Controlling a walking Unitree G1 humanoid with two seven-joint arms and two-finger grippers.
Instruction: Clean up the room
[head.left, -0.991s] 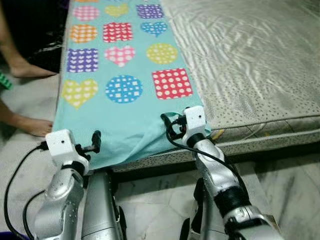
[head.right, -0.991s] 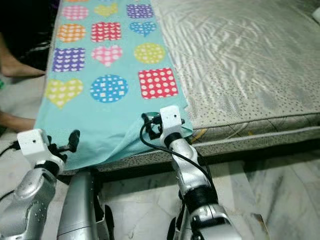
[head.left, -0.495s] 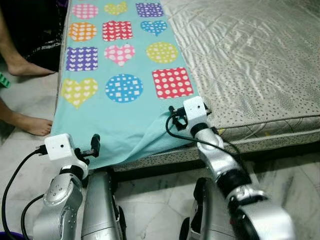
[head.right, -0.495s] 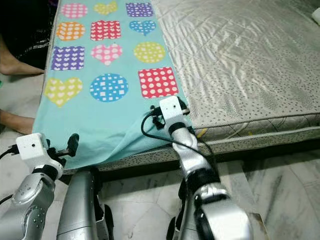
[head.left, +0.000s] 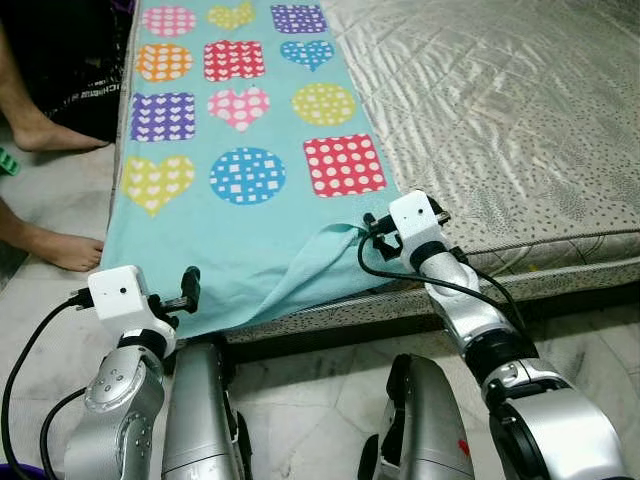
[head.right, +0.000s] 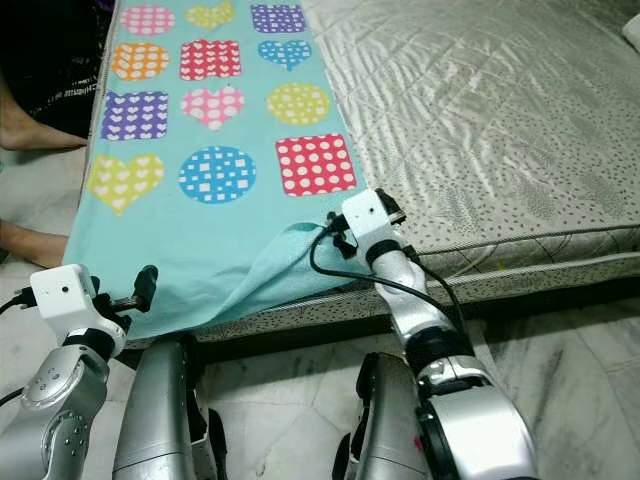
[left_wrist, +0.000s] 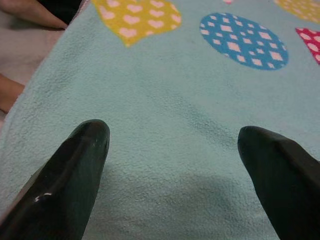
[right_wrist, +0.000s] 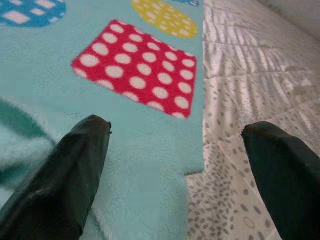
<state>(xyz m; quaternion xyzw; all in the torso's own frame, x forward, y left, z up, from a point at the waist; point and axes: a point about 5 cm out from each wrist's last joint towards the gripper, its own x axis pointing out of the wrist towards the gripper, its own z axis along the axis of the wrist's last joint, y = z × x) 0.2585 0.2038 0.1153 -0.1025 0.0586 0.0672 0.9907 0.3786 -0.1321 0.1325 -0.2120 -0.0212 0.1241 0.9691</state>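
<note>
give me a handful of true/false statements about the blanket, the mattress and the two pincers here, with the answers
1. The teal blanket lies along the left side of the mattress. True.
2. The right pincer is clamped shut on the blanket's corner. False: its fingers are spread wide, over the blanket's edge and the mattress.
3. The left pincer is open above the blanket. True.
4. The patch nearest the right pincer is a yellow heart. False: it is a red square with white dots.
5. A person's bare feet show on the floor at the left of the bed. True.
6. The blanket's near edge lies perfectly flat. False: a fold is raised beside the right pincer.
</note>
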